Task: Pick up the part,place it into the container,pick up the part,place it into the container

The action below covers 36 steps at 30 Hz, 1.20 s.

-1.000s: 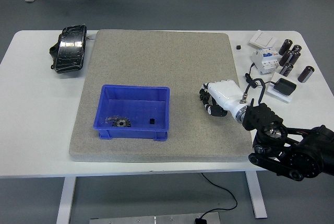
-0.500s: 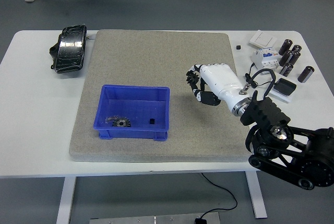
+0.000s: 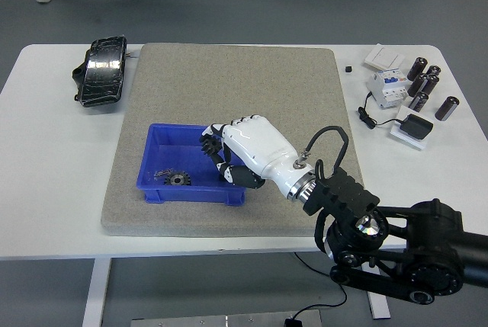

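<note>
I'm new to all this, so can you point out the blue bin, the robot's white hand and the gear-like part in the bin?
blue bin [image 3: 157,144]: head view, bare left wall.
right hand [image 3: 255,144]: head view, white back of hand.
gear-like part [image 3: 177,180]: head view, its middle, on bin floor.

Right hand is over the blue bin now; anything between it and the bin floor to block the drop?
Nothing visible blocks it. The right hand hangs over the right half of the blue bin, which is open-topped. The gear-like part on the floor lies left of the hand.
</note>
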{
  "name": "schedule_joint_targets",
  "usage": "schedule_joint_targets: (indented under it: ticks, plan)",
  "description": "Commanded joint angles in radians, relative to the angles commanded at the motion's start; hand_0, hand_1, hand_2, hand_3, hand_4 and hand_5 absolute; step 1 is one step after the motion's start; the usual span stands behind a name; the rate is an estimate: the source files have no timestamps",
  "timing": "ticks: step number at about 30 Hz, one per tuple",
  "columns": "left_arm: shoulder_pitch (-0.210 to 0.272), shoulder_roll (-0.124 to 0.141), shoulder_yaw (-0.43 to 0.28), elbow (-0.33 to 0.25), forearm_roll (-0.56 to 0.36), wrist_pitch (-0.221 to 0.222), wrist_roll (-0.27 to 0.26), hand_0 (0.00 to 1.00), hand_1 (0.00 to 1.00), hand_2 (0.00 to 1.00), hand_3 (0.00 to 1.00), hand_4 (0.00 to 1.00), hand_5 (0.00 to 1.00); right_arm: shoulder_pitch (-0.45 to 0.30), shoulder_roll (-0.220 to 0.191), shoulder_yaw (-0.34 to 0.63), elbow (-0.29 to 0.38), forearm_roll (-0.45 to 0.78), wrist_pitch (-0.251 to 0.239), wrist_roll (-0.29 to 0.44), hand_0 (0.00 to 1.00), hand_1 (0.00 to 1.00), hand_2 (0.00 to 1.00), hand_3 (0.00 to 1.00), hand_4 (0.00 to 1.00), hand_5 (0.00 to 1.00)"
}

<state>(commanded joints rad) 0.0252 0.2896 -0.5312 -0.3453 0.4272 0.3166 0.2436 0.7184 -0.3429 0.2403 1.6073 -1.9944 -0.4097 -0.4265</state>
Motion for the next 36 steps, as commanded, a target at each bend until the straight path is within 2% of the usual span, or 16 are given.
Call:
schedule_joint_targets:
  ticks: [3,4,7,9,10,15,16,19,21,22,27,28,36]
  plan:
    - [-0.001,0.001,-0.002,0.000,0.003,-0.001,0.001,0.677,0.670,0.603,0.559,0.448,0.493,0.017,0.012,-0.012,-0.033,0.007,-0.003,0.002,0.555,0.602,0.586,0.600,0.413,0.002]
    - [-0.001,0.002,-0.002,0.001,0.003,-0.002,0.001,0.677,0.670,0.604,0.558,0.449,0.494,0.022,0.015,-0.015,-0.045,0.011,-0.002,0.003,0.557,0.622,0.604,0.616,0.387,0.081]
    - [-0.002,0.002,-0.004,0.001,0.006,-0.003,0.003,0.677,0.670,0.604,0.558,0.449,0.494,0.031,0.020,-0.020,-0.073,0.024,0.006,0.005,0.557,0.622,0.604,0.616,0.387,0.081]
    - [-0.003,0.002,-0.003,0.001,0.006,-0.004,0.004,0.677,0.670,0.604,0.558,0.449,0.494,0.035,0.022,-0.019,-0.089,0.034,0.028,0.004,0.557,0.622,0.604,0.616,0.387,0.081]
    - [-0.003,0.002,-0.003,0.001,0.006,-0.004,0.004,0.677,0.670,0.603,0.558,0.446,0.494,0.038,0.022,-0.019,-0.094,0.038,0.044,0.003,0.662,0.723,0.714,0.677,0.537,0.265]
    - [-0.004,0.003,-0.003,0.002,0.006,-0.005,0.003,0.677,0.670,0.603,0.558,0.446,0.494,0.047,0.022,-0.020,-0.105,0.058,0.134,0.000,0.662,0.723,0.714,0.677,0.537,0.265]
    - [-0.004,0.003,-0.003,0.002,0.005,-0.006,0.003,0.677,0.670,0.602,0.557,0.441,0.491,0.048,0.021,-0.020,-0.105,0.062,0.145,0.003,0.770,0.820,0.805,0.773,0.748,0.375]
    - [-0.004,0.003,-0.003,0.002,0.005,-0.005,0.003,0.677,0.670,0.602,0.557,0.441,0.491,0.051,0.018,-0.021,-0.102,0.080,0.167,0.013,0.770,0.820,0.805,0.773,0.748,0.375]
    - [-0.004,0.003,-0.003,0.001,0.004,-0.005,0.003,0.677,0.670,0.602,0.557,0.441,0.491,0.051,0.016,-0.020,-0.100,0.093,0.174,0.017,0.770,0.820,0.805,0.773,0.748,0.375]
    - [-0.004,0.003,-0.003,0.001,0.004,-0.005,0.003,0.677,0.669,0.602,0.557,0.439,0.489,0.051,0.015,-0.019,-0.100,0.102,0.175,0.019,0.780,0.831,0.827,0.860,0.775,0.419]
    - [-0.005,0.004,-0.003,0.002,0.004,-0.005,0.002,0.677,0.669,0.602,0.557,0.439,0.489,0.051,0.010,-0.015,-0.103,0.127,0.169,0.026,0.780,0.831,0.827,0.860,0.775,0.419]
    - [-0.005,0.003,-0.002,0.002,0.003,-0.005,0.002,0.677,0.668,0.601,0.554,0.436,0.489,0.051,0.010,-0.015,-0.103,0.129,0.168,0.027,0.779,0.826,0.832,0.915,0.776,0.434]
    - [-0.006,0.002,-0.002,0.002,0.004,-0.006,0.002,0.677,0.668,0.601,0.554,0.433,0.485,0.047,0.007,-0.004,-0.105,0.137,0.146,0.027,0.770,0.823,0.825,0.896,0.774,0.444]
